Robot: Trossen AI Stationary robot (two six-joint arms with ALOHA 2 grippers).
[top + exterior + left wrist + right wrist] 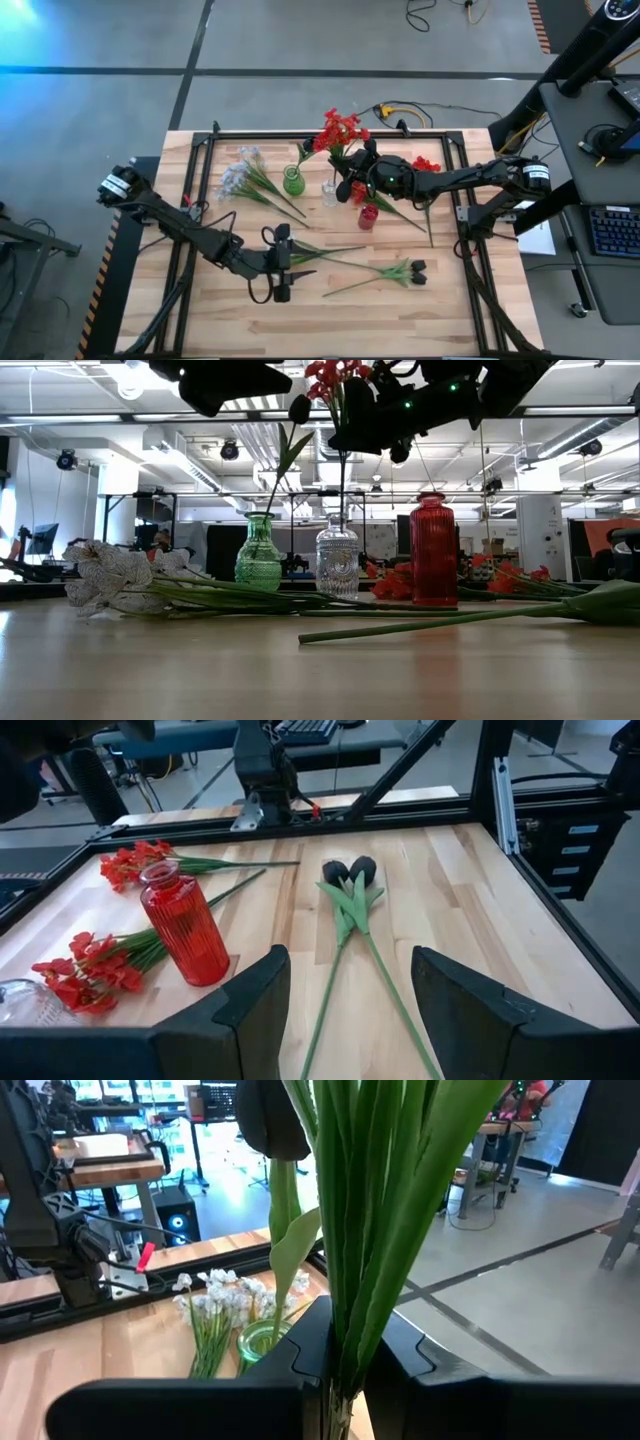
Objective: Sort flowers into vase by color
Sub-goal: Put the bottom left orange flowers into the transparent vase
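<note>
Red flowers [340,130] stand in the clear vase [337,562], right fingers [340,1350] clamped on their stems; left fingers [250,1000] apart.

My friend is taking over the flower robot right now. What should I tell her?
Right gripper: jaws shut on a red spray, holding it above the clear vase.
Left gripper: jaws open, empty, over the table's near side.
Done: one dark bud stands in the green vase.
Left: two dark buds and the pale blue-white sprays lie on the table; more red sprays lie beside the empty red vase.
</note>
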